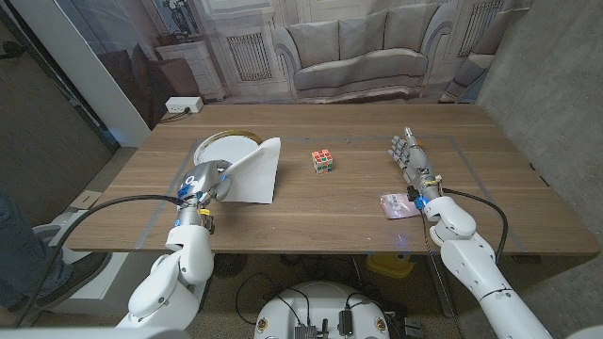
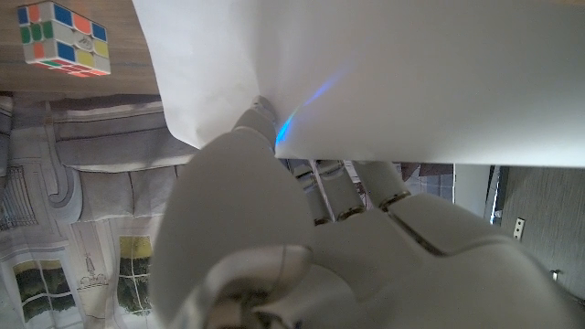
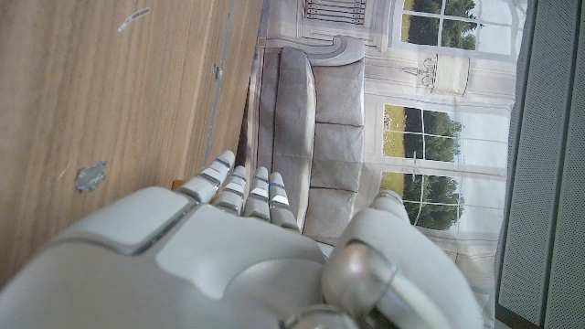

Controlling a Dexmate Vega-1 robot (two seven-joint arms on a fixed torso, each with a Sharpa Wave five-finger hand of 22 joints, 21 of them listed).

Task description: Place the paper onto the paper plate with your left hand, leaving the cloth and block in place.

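A white sheet of paper [image 1: 256, 169] is held up off the table by my left hand [image 1: 201, 181], which pinches its near left edge. The sheet's far corner reaches over the white paper plate [image 1: 219, 146] lying just behind the hand. In the left wrist view the paper [image 2: 384, 73] spreads over my left hand [image 2: 274, 228], thumb pressed under it. A colourful cube block [image 1: 323, 161] sits mid-table, also seen as the block [image 2: 64, 38]. A small purple cloth [image 1: 398, 206] lies beside my right wrist. My right hand [image 1: 411, 158] has straight fingers and holds nothing.
A white power strip [image 1: 183, 104] sits at the table's [image 1: 358, 226] far left corner. A backdrop printed with a sofa [image 1: 358, 52] stands behind the table. A person's leg shows at the left picture edge [image 1: 19, 245].
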